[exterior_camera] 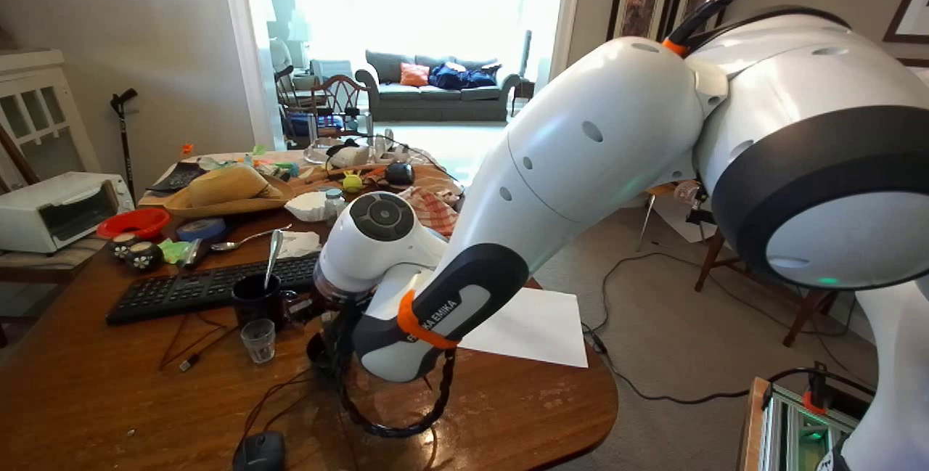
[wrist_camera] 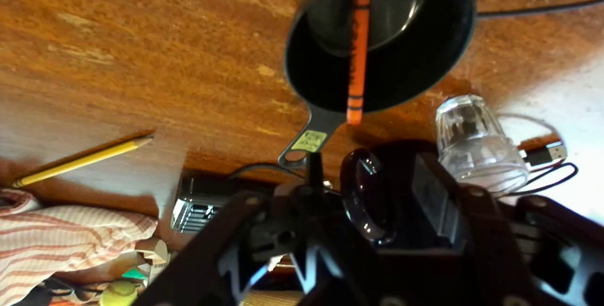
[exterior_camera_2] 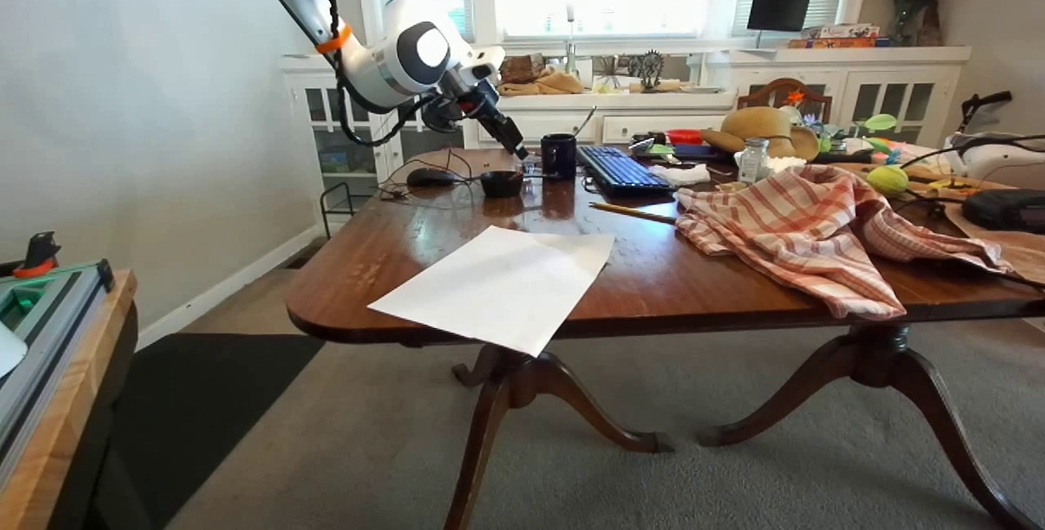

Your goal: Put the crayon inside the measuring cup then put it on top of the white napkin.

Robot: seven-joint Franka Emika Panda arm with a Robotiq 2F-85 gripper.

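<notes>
arm (exterior_camera: 580,159) reads "emika"; lettered crayon (wrist_camera: 359,51) in measuring cup (wrist_camera: 406,61) with blurred yellow label (wrist_camera: 309,141)

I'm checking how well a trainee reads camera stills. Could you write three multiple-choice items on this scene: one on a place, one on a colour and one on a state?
1. Where is the crayon?
A) On the napkin
B) In the measuring cup
C) In the glass

2. What colour is the pencil?
A) Green
B) Blue
C) Yellow

3. How does the gripper stand?
A) Open
B) Shut on the crayon
C) Shut on the pencil

Right letters:
1 B, since the wrist view shows it within the measuring cup's mouth, one end reaching past the rim.
2 C, since its shaft shows yellow in the wrist view.
3 A, since its fingers are apart in the wrist view.
</notes>
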